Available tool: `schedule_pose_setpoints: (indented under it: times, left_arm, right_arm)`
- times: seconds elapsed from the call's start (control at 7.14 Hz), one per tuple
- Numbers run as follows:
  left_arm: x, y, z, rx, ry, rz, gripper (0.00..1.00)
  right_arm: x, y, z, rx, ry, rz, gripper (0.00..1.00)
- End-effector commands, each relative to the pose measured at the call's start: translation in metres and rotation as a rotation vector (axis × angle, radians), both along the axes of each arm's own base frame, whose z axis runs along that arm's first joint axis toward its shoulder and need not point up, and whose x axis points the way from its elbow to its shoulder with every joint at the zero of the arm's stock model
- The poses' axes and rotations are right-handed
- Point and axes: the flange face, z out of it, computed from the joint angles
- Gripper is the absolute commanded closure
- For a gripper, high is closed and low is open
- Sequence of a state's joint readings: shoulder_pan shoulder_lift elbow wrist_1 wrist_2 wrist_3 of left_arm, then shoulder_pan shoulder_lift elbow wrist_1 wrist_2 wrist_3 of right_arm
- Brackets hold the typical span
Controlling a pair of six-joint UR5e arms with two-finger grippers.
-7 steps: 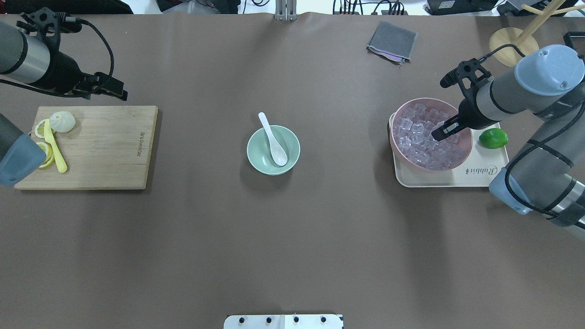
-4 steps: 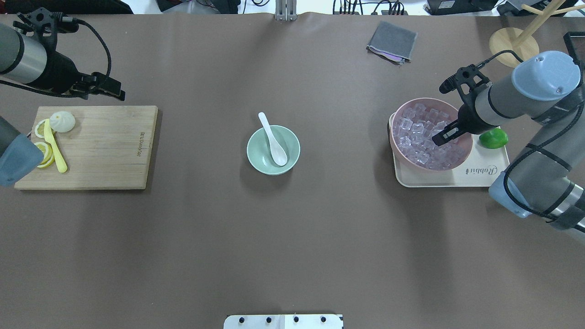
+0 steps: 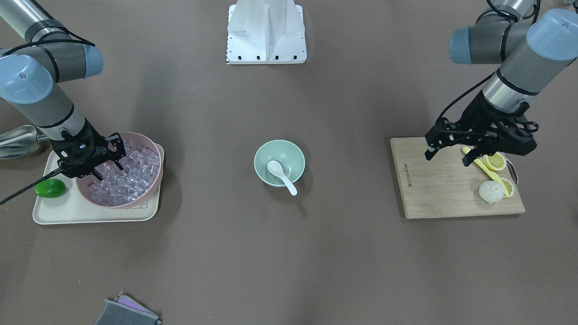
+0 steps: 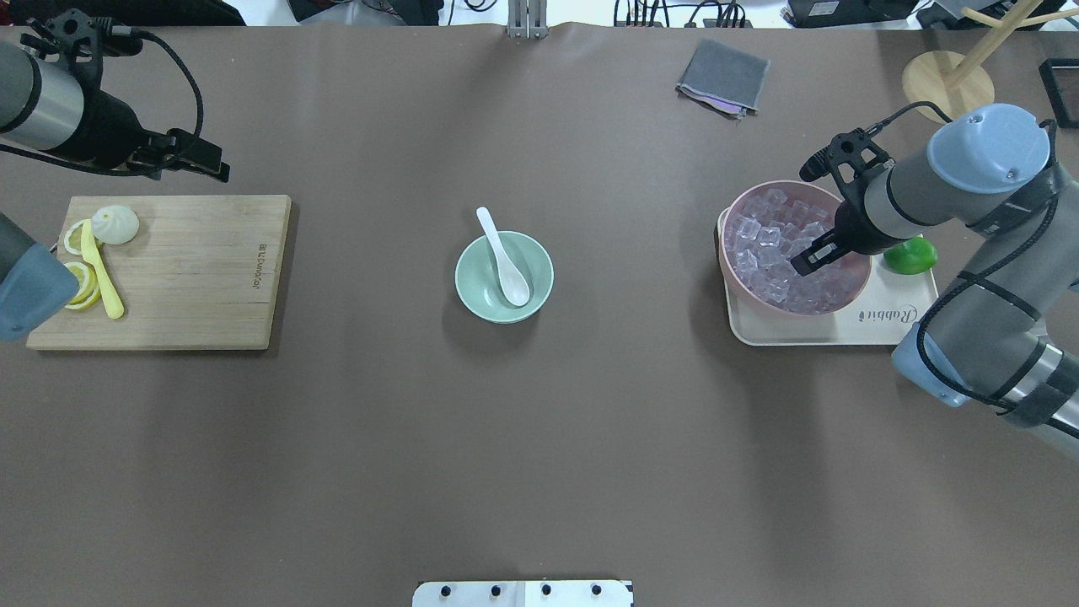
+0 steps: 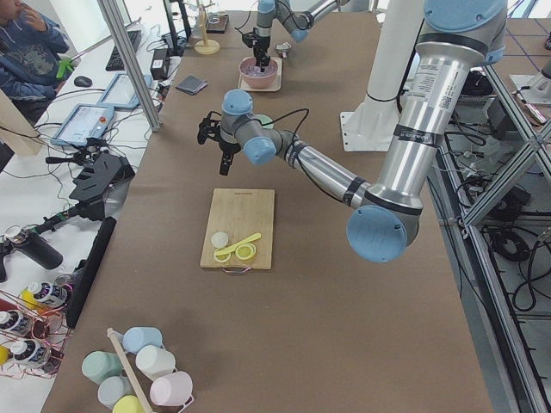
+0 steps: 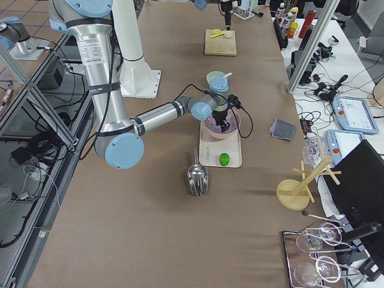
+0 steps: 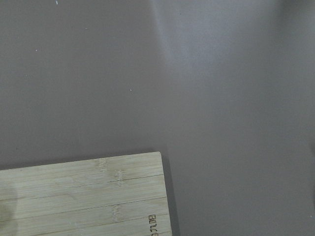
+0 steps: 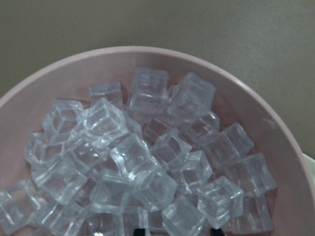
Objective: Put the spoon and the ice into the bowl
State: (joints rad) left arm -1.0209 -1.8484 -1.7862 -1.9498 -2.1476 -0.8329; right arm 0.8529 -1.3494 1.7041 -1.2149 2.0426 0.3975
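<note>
The white spoon [image 4: 504, 261] lies in the mint-green bowl [image 4: 472, 291] at the table's middle, scoop inside and handle over the far rim; both show in the front view, spoon [image 3: 281, 174] and bowl [image 3: 271, 149]. Several clear ice cubes [image 4: 771, 244] fill a pink bowl [image 4: 788, 185] at the right. My right gripper [image 4: 801, 263] is open, its tips down among the ice [image 8: 147, 157], with a few cubes between the fingertips [image 8: 214, 230]. My left gripper [image 4: 211, 169] is open and empty, above the table beyond the cutting board's far edge; it also shows in the front view [image 3: 447, 155].
The pink bowl stands on a cream tray [image 4: 893, 324] beside a lime [image 4: 910, 255]. A wooden cutting board [image 4: 194, 270] at the left holds lemon slices, a yellow utensil [image 4: 101, 270] and a bun [image 4: 115, 224]. A grey cloth [image 4: 723, 76], a wooden stand [image 4: 948, 80] and a metal scoop [image 3: 16, 137] lie around.
My right wrist has swung and its gripper tips have shifted a little nearer within the ice bowl. My left gripper has drawn back slightly to the far left. Spoon and bowl unmoved.
</note>
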Motion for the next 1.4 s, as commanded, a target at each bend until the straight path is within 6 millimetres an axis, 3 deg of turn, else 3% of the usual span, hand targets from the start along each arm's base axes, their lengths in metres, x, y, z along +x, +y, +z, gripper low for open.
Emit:
schedule_pose_setpoints:
  times: [0.0, 0.28, 0.56, 0.98, 1.12, 1.26]
  left_arm:
    - [-0.001, -0.001, 0.001, -0.002, -0.001, -0.002, 0.02]
    - [-0.001, 0.0, 0.001, -0.002, -0.001, -0.002, 0.02]
    - [-0.001, -0.001, 0.0, -0.001, 0.0, -0.002, 0.02]
    - [-0.001, -0.001, -0.001, 0.001, 0.001, -0.004, 0.02]
    - [-0.001, -0.001, -0.001, 0.004, 0.0, -0.007, 0.02]
    - [-0.002, -0.001, -0.001, 0.005, -0.002, -0.009, 0.02]
  right_arm:
    - [-0.002, -0.001, 0.0, -0.001, -0.001, -0.003, 1.0]
    - [-0.001, -0.005, -0.012, -0.002, -0.018, -0.009, 1.0]
    - [0.013, -0.011, -0.014, -0.021, -0.044, -0.007, 1.0]
    - [0.017, -0.013, -0.015, -0.024, -0.044, 0.014, 1.0]
    - [0.017, -0.013, -0.02, -0.039, -0.054, 0.033, 0.77]
    - [0.013, -0.012, -0.018, -0.087, -0.062, 0.083, 0.46]
